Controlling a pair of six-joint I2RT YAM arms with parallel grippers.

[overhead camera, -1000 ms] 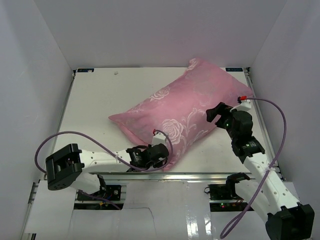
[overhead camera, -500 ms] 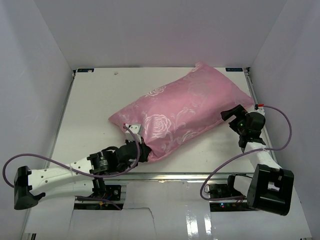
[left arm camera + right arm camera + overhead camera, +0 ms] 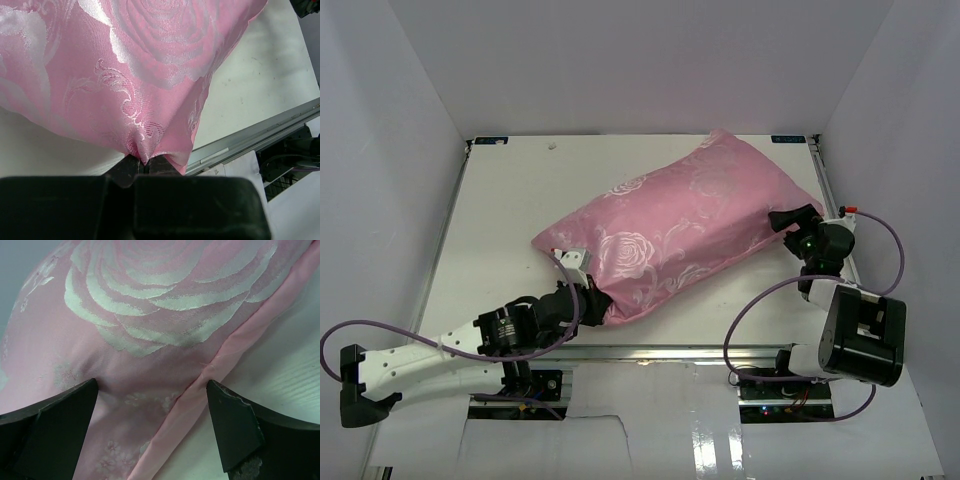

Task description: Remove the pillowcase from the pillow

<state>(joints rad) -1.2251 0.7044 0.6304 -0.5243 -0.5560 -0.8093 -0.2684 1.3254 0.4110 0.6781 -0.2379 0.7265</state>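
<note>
The pink rose-printed pillowcase [image 3: 680, 235] lies diagonally on the white table and covers the pillow, which is hidden inside it. My left gripper [image 3: 588, 297] is shut on the pillowcase's near-left corner; in the left wrist view the fabric [image 3: 145, 75] bunches into the closed jaws of that gripper [image 3: 145, 164]. My right gripper [image 3: 790, 222] is open at the pillowcase's right edge. In the right wrist view its fingers [image 3: 55, 425] straddle the fabric and the edge seam [image 3: 200, 385] without closing on them.
White walls enclose the table [image 3: 510, 200] on the left, back and right. A metal rail [image 3: 720, 350] runs along the near edge, also seen in the left wrist view [image 3: 250, 145]. The right arm's purple cable [image 3: 750, 320] loops by the near right corner.
The left gripper has shifted slightly left and away with the corner still pinched. The right gripper has moved in towards the pillowcase's right edge, and its arm has folded back.
</note>
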